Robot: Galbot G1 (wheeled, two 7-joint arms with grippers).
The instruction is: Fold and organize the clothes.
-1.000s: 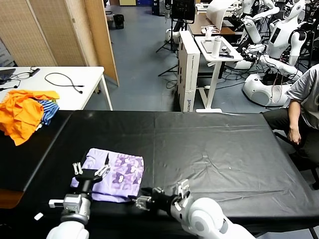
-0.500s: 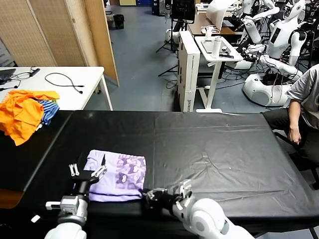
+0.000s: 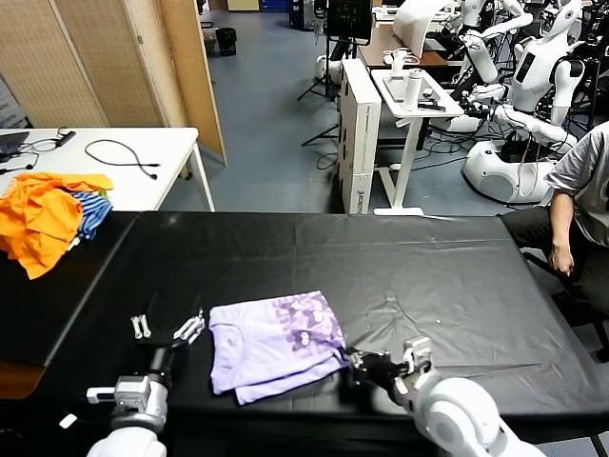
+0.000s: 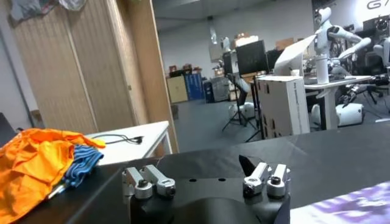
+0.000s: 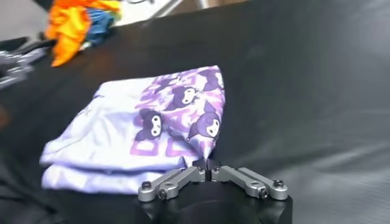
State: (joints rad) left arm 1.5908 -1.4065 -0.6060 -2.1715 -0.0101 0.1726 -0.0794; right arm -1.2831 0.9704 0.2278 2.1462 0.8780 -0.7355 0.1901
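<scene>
The folded pale lavender T-shirt (image 3: 274,348) lies on the black table (image 3: 438,276) near its front edge, purple print facing up. My right gripper (image 3: 354,365) sits at the shirt's front right corner and is shut on that corner; in the right wrist view the fingertips (image 5: 207,165) meet on the tip of the fabric (image 5: 140,131). My left gripper (image 3: 167,329) is open and empty, just left of the shirt and apart from it. In the left wrist view its fingers (image 4: 204,178) stand wide apart, with a strip of the shirt (image 4: 359,207) beside them.
A pile of bright orange garments (image 3: 43,214) and a blue-striped cloth (image 3: 92,211) lie at the far left. A white table (image 3: 114,157) with a cable stands behind them. A seated person (image 3: 580,190) is at the right end of the table.
My right gripper has drawn the shirt to the right along the front edge. The shirt has left my left gripper, which stays open at the left.
</scene>
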